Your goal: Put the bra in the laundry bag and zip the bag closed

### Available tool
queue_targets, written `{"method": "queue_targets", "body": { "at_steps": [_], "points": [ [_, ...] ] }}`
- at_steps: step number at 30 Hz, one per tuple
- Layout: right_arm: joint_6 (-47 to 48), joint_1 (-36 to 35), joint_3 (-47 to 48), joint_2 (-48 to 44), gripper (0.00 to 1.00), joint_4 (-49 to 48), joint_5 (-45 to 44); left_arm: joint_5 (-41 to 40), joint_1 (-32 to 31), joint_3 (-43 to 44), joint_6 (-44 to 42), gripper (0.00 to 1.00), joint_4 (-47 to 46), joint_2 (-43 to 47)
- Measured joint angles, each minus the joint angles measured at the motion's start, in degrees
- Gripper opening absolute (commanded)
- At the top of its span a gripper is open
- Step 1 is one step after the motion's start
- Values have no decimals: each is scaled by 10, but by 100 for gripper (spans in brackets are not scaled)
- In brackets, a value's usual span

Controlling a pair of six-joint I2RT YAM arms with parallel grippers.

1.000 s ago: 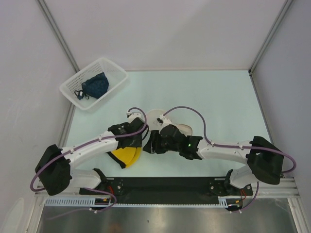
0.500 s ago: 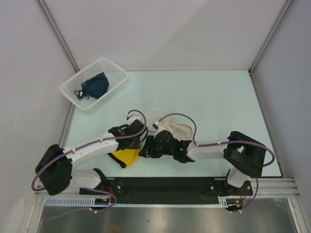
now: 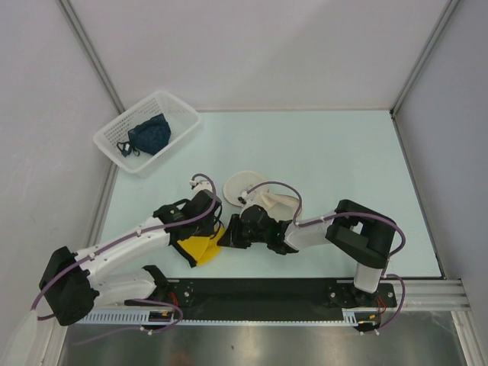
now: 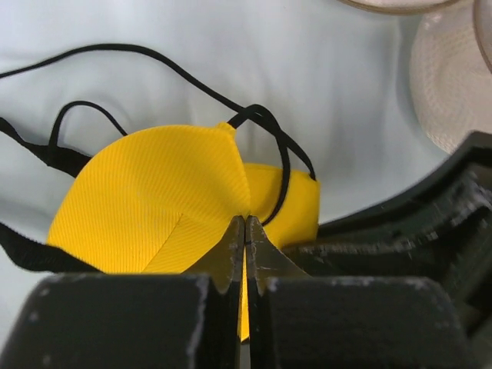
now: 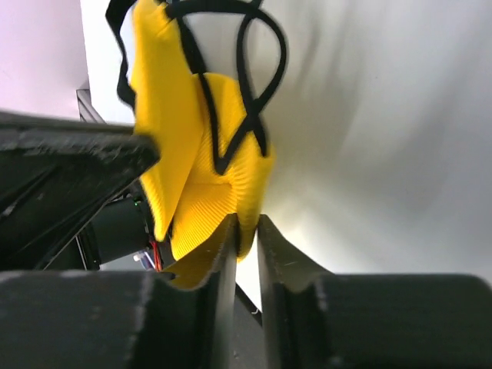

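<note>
The left tool [image 4: 245,231] and right tool [image 5: 246,231] are both clenched on the yellow bra [image 3: 200,248]. It sits low on the worktop [image 3: 328,152], just beside the laundry bag [image 3: 263,194]. This looks like the pick-up step. Next, lift it into the laundry bag.

One camera hangs above and behind my bases, looking down on the whole table [image 3: 343,168] from well away. My left-wrist camera sits tight behind my left gripper [image 4: 245,234], facing far and right along the fingers. My right-wrist camera, equally close behind my right gripper [image 5: 246,231], faces left, rolled sideways. All three share the bra [image 3: 200,248].
</note>
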State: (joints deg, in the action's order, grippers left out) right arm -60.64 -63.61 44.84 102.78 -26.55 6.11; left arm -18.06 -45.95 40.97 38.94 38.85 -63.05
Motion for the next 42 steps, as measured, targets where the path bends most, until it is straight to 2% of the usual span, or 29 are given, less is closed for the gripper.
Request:
{"method": "queue_targets", "body": {
  "at_steps": [4,10,14,17,18,19,20,21,24,27,30,34,35,36,39,42],
  "points": [
    [-5,5,0,10,2,-14,7,25,0,0,-1,0,12,16],
    [-11,7,1,10,2,-30,13,78,0,0,0,0,18,54],
    [-17,8,1,18,4,-44,22,104,-4,-5,1,0,2,47],
    [-22,10,1,24,10,-49,24,110,-5,-21,3,0,-11,34],
    [-23,10,1,24,15,-50,25,110,-5,-26,3,0,-13,29],
    [-23,11,1,24,18,-51,26,110,-5,-32,6,3,-15,22],
    [-24,12,1,24,20,-50,27,110,-5,-36,7,9,-15,17],
    [-24,12,1,24,25,-49,28,109,-5,-38,7,28,-15,15],
    [-21,12,0,24,32,-40,28,105,-5,-39,12,52,-13,17],
    [-19,13,-1,21,36,-25,33,107,-5,-38,15,62,-5,41],
    [-8,7,-3,3,42,-2,35,110,-5,-32,15,69,1,101],
    [23,-7,-2,-39,51,46,32,113,-5,9,14,72,18,166],
    [31,-12,0,-52,57,62,28,112,-5,24,11,72,24,175],
    [39,-16,2,-63,70,77,24,110,-5,38,10,73,31,183],
    [55,-25,13,-88,91,116,16,91,-5,70,3,75,59,204],
    [68,-26,24,-96,100,130,14,65,-3,89,-2,75,90,222]
  ]
}}
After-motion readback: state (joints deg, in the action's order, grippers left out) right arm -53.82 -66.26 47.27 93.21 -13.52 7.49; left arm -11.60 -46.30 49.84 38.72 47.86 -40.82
